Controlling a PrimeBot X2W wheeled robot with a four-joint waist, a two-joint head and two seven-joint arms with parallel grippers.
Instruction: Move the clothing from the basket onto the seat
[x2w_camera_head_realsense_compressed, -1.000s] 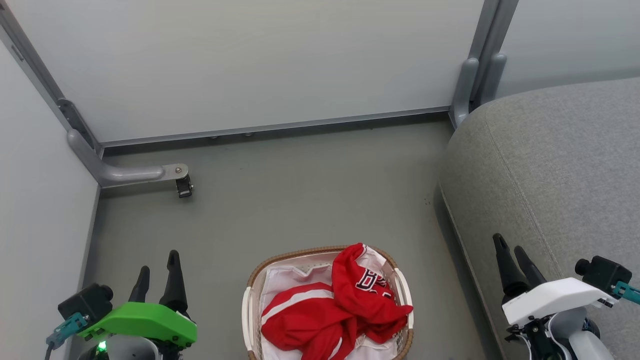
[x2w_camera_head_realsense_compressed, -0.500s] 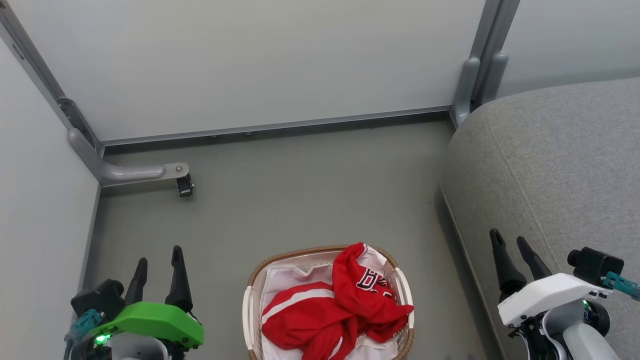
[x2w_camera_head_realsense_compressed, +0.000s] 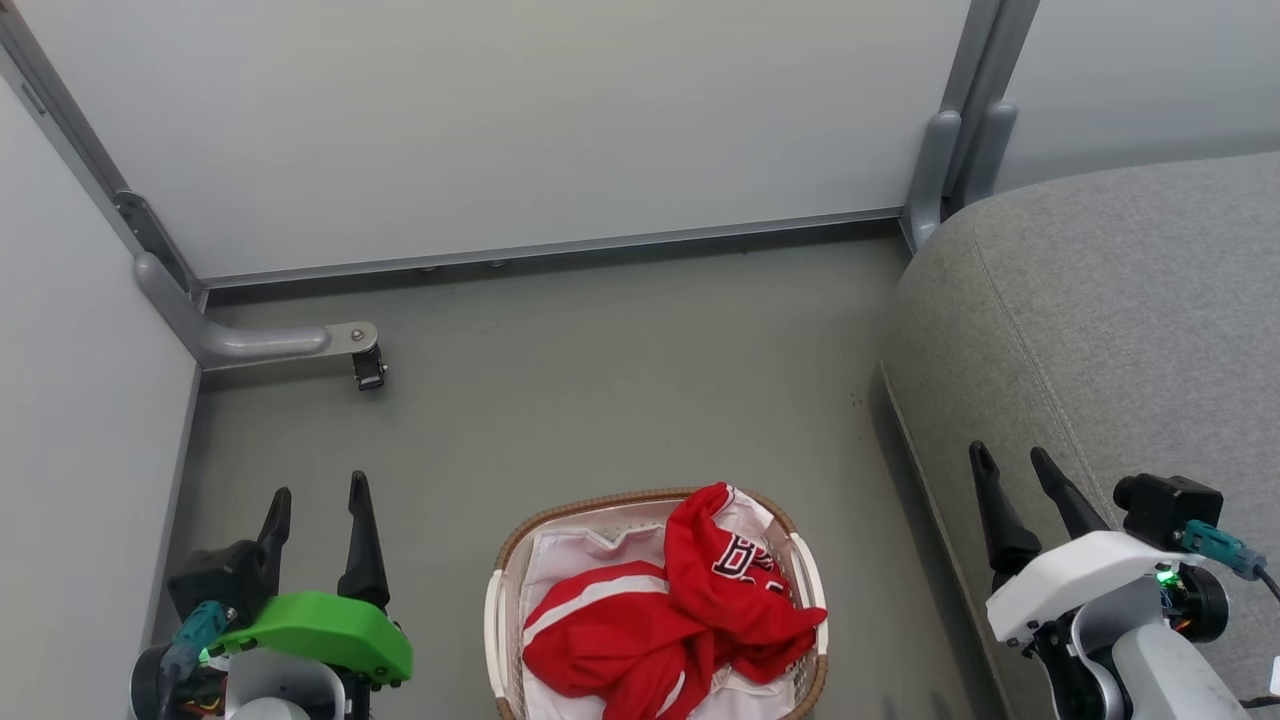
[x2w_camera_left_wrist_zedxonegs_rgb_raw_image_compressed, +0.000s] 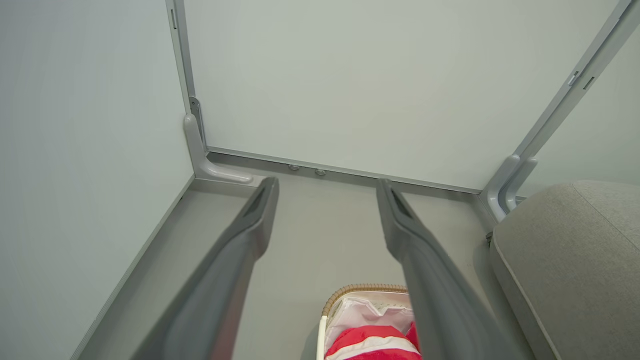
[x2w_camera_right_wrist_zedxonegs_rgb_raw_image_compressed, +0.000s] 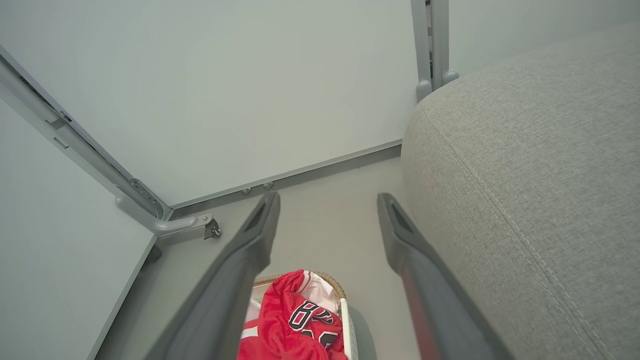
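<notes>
Red fabric sits at the lower centre of the head view: the clothing (x2w_camera_head_realsense_compressed: 670, 610), striped white and lettered in black, lies heaped in the basket (x2w_camera_head_realsense_compressed: 600, 499) on the grey floor (x2w_camera_head_realsense_compressed: 600, 380), over a white liner (x2w_camera_head_realsense_compressed: 567, 552). The seat (x2w_camera_head_realsense_compressed: 1100, 320) rises at right, apart from the heap. The left gripper (x2w_camera_head_realsense_compressed: 318, 490) hangs at lower left and the right gripper (x2w_camera_head_realsense_compressed: 1008, 455) at lower right, near the seat's edge; both have their fingers parted and hold nothing.

From the left wrist, two spread dark fingers frame the basket's far rim and a strip of red cloth at the bottom edge, with the seat off to the right.

From the right wrist, parted fingers bracket the lettered garment in the basket. The seat's stitched seam runs down the right, with pale wall panels (x2w_camera_right_wrist_zedxonegs_rgb_raw_image_compressed: 225, 100) behind.
</notes>
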